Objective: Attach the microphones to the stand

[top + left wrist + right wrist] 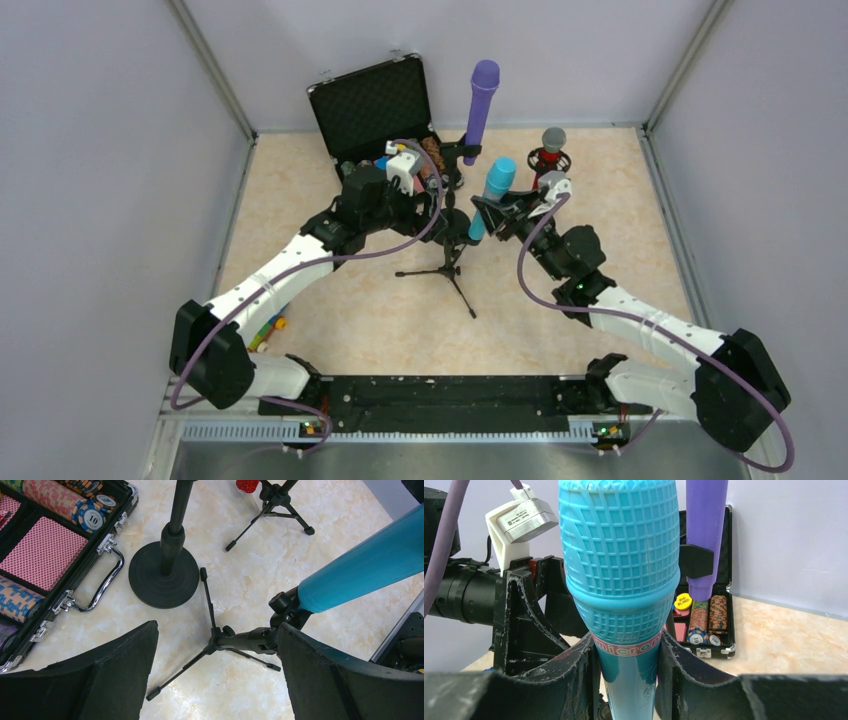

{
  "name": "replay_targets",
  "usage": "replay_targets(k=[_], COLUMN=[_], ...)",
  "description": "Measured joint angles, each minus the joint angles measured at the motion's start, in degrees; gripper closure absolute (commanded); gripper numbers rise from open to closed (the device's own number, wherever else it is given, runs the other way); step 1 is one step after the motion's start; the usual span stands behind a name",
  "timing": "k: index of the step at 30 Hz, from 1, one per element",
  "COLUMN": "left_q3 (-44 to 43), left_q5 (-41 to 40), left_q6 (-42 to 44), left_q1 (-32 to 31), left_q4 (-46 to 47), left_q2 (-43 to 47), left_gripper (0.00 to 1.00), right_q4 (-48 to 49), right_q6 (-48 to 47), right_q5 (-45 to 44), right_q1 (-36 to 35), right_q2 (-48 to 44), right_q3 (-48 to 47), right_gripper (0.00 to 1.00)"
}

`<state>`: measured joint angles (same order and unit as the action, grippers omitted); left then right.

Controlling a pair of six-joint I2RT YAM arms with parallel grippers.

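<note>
Right fingers [574, 680] clamp light blue mic [619, 555] just below its mesh head.
Mic leans w/ head up & lower end at clip of tripod stand [215, 640], mid-table [640, 180]; can't tell if it's fully seated. Left fingers [100, 680] are spread wide, holding nothing, hovering over the tripod legs, one finger either side of the stem in left wrist view. Purple mic [481, 105] stands upright in round-base stand [163, 575] just behind. Red mic [551, 152] w/ silver head sits in small tripod [280, 505] at back right. Poker-chip case [372, 100] lies open at back left, chips inside.
</note>
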<state>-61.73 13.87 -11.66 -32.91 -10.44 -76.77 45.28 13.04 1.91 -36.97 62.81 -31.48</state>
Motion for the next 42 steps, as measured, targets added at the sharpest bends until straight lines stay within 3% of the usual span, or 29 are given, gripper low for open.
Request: replay_targets(k=[18, 42], left_q3=[0.00, 0.00], left_q5=[0.22, 1.09], left_q6=[0.02, 1.11], left_q1=[0.00, 0.00], left_q4=[-0.02, 0.04], left_q2=[0.00, 0.04], left_gripper=[0.07, 0.07], right_q4=[7.50, 14.14], right_q6=[-0.42, -1.46], right_q5=[-0.72, -5.33], right_q1=[-0.46, -2.75], right_q2=[4.90, 4.20], right_q3=[0.33, 4.90], right_gripper=[1.00, 1.00])
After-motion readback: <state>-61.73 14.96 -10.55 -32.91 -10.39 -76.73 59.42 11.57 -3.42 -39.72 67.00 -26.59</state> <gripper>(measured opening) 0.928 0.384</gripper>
